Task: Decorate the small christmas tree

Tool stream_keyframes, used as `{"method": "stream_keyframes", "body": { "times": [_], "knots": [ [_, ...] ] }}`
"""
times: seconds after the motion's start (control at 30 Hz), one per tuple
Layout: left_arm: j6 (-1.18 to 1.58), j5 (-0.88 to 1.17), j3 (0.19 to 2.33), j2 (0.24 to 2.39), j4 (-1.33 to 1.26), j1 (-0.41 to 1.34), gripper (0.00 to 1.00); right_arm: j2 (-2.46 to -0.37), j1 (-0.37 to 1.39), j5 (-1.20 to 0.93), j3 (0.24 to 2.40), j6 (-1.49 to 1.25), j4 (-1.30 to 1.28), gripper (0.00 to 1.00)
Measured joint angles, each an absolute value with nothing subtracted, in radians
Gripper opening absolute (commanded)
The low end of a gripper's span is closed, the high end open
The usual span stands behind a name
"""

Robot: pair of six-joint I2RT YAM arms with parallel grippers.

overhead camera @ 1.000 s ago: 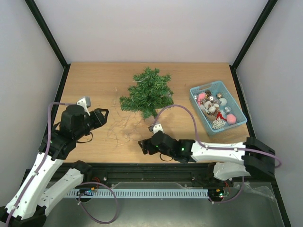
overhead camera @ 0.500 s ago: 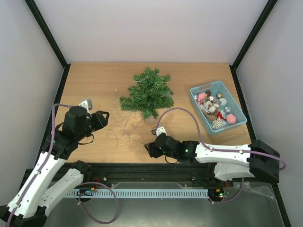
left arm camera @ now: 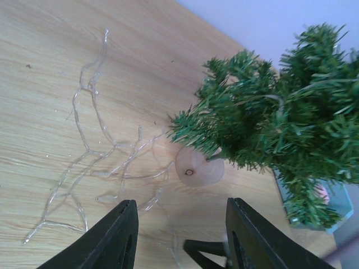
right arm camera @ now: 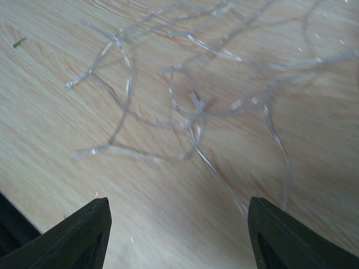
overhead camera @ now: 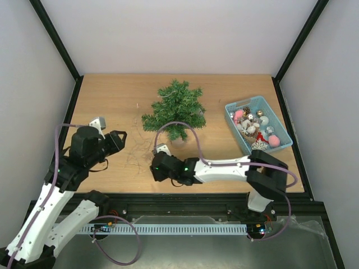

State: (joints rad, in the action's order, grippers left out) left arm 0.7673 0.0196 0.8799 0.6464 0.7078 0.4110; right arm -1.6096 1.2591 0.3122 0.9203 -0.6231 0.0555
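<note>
The small christmas tree (overhead camera: 176, 109) stands upright at the table's back middle on its round wooden base (left arm camera: 199, 167); it also shows in the left wrist view (left arm camera: 280, 123). A clear wire light string (overhead camera: 143, 150) lies tangled on the table in front of the tree, seen in the left wrist view (left arm camera: 95, 140) and in the right wrist view (right arm camera: 190, 117). My right gripper (overhead camera: 155, 168) is open and empty, low over the near end of the string (right arm camera: 176, 235). My left gripper (overhead camera: 118, 140) is open and empty, left of the string (left arm camera: 180, 238).
A light-blue basket (overhead camera: 279, 124) of ornaments sits at the right, behind the right arm's elbow. The right arm lies across the table's front edge. Black frame posts and white walls enclose the table.
My right gripper has swung left along the front of the table, from right of the string to over its near end. The left arm has barely moved.
</note>
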Motion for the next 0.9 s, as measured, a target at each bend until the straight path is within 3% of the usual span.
{"method": "stream_keyframes", "body": {
  "times": [0.37,0.83,0.9],
  "knots": [
    [0.766,-0.009,0.955,0.613,0.763,0.409,0.47,-1.906,1.259,0.377,1.171,-0.587,-0.027,0.7],
    [0.766,-0.009,0.955,0.613,0.778,0.409,0.47,-2.007,1.216,0.395,1.253,-0.589,-0.062,0.58],
    [0.765,-0.009,0.955,0.613,0.778,0.409,0.47,-2.016,1.207,0.393,1.255,-0.59,-0.062,0.51]
  ]
}}
